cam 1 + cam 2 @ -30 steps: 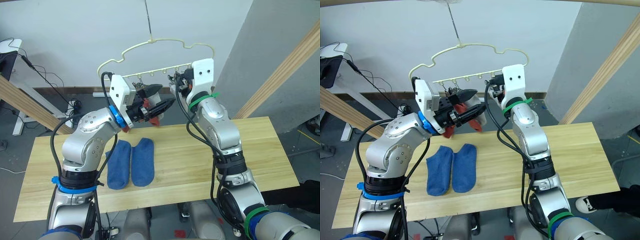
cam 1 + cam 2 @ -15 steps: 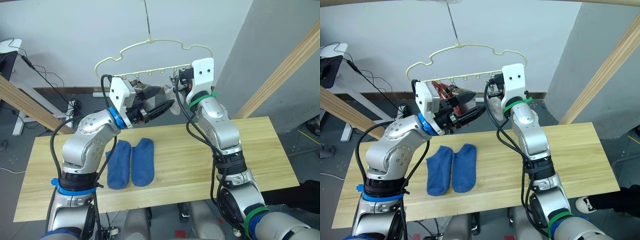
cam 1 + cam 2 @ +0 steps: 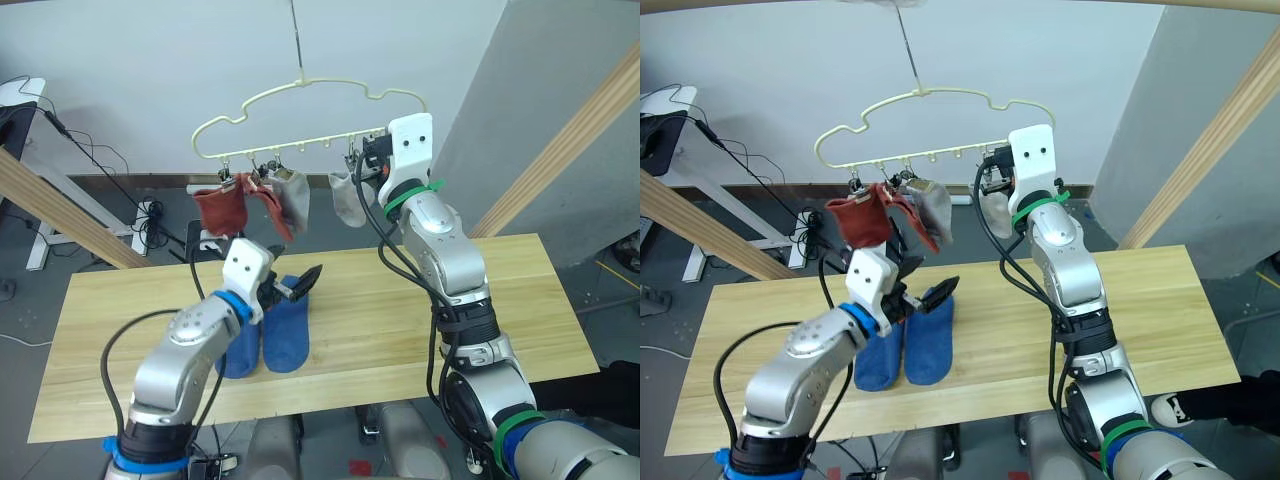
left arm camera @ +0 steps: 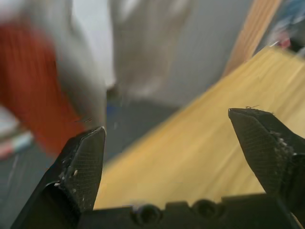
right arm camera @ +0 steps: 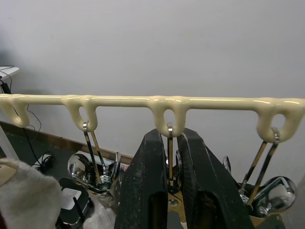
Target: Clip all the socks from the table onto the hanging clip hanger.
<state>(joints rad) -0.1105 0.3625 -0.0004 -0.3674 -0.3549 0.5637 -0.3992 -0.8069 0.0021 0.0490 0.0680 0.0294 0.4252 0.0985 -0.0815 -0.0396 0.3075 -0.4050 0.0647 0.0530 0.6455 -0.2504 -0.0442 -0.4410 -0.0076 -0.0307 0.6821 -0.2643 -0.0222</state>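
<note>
Left eye view: left gripper (image 3: 300, 284) jaws apart above blue socks (image 3: 264, 330); right gripper (image 5: 167, 157) jaws clamped on hanger clip (image 5: 168, 143).

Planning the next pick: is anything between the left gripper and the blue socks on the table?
Nothing visible. The open left gripper hovers directly over the blue socks, with no other object in between.

We see a long light wooden worktop (image 3: 400, 300) with two blue socks (image 3: 283, 335) lying side by side on it, touching.
</note>
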